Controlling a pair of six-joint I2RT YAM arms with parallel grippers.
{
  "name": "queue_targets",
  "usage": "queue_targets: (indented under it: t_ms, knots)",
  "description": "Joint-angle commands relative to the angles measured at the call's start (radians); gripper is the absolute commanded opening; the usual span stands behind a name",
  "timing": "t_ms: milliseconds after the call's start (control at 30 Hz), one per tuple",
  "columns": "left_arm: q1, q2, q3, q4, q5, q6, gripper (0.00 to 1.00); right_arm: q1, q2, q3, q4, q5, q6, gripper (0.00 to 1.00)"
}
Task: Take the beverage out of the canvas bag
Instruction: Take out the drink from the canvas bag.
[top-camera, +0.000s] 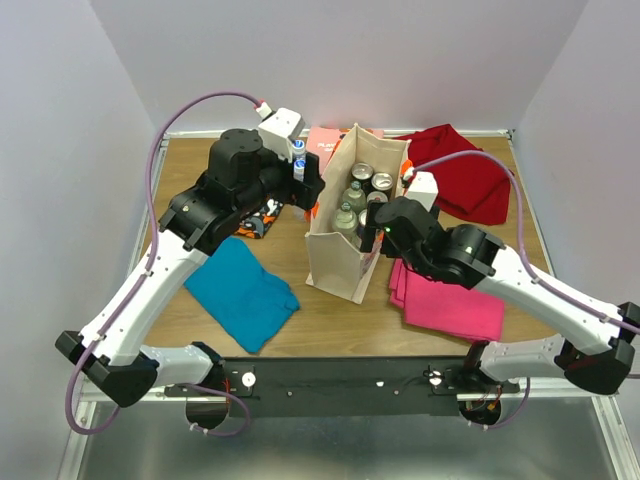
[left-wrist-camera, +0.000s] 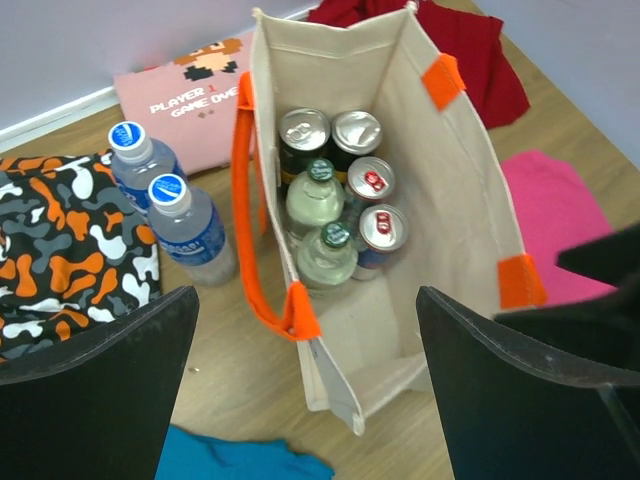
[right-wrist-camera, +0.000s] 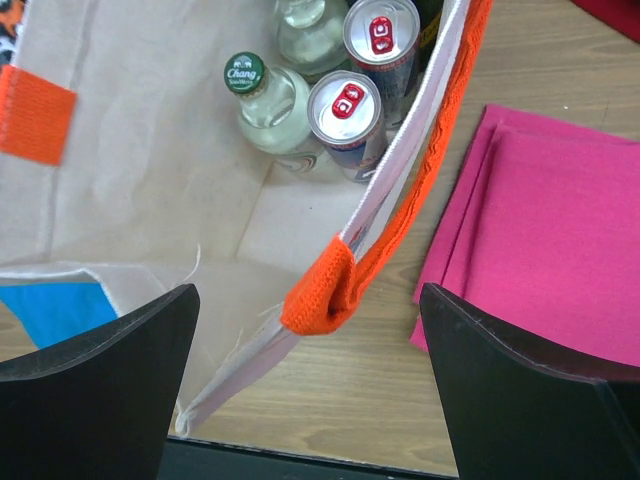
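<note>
Boxy beige canvas bag (top-camera: 338, 255) with orange handles stands mid-frame on the wooden worktop (top-camera: 330, 320) — 4 cans (left-wrist-camera: 303, 130) and 2 glass bottles (left-wrist-camera: 315, 195) inside. Left pincer (left-wrist-camera: 308, 300) hangs above it, spread wide; right pincer (right-wrist-camera: 310, 295) spread too — nothing gripped.

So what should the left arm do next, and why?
Probably reach its open jaws into the bag for the nearer green-capped bottle: they hang wide by the bag's mouth, holding nothing, and drinks sit inside, while two water bottles already stand outside.
</note>
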Motion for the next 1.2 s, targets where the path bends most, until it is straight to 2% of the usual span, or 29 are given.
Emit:
queue_targets:
  t_ms: [0,233,433,600,933,1000,1167]
  knots:
    - [-0.067,-0.009,0.044,-0.121,0.013,0.029,0.99,0.005,0.031,-0.010,0.012,0.024,-0.035,1.00]
    - [-0.135,0.009,0.056,-0.162,-0.033,0.023,0.98,0.004,-0.052,-0.098,-0.022,-0.011,0.001,1.00]
    - [-0.163,0.063,0.116,-0.196,-0.064,0.043,0.97,0.004,-0.138,-0.175,-0.044,-0.033,-0.045,1.00]
    - [-0.192,0.124,0.176,-0.210,-0.062,0.059,0.96,0.005,-0.215,-0.204,0.016,-0.020,-0.098,1.00]
    - [-0.213,0.296,0.357,-0.236,-0.032,0.098,0.89,0.005,-0.140,-0.188,0.029,0.012,-0.157,1.00]
    - [-0.213,0.320,0.363,-0.240,-0.050,0.098,0.84,0.005,-0.118,-0.178,0.012,0.038,-0.135,1.00]
    - [-0.213,0.357,0.332,-0.219,-0.079,0.064,0.82,0.005,-0.098,-0.172,0.036,0.024,-0.096,1.00]
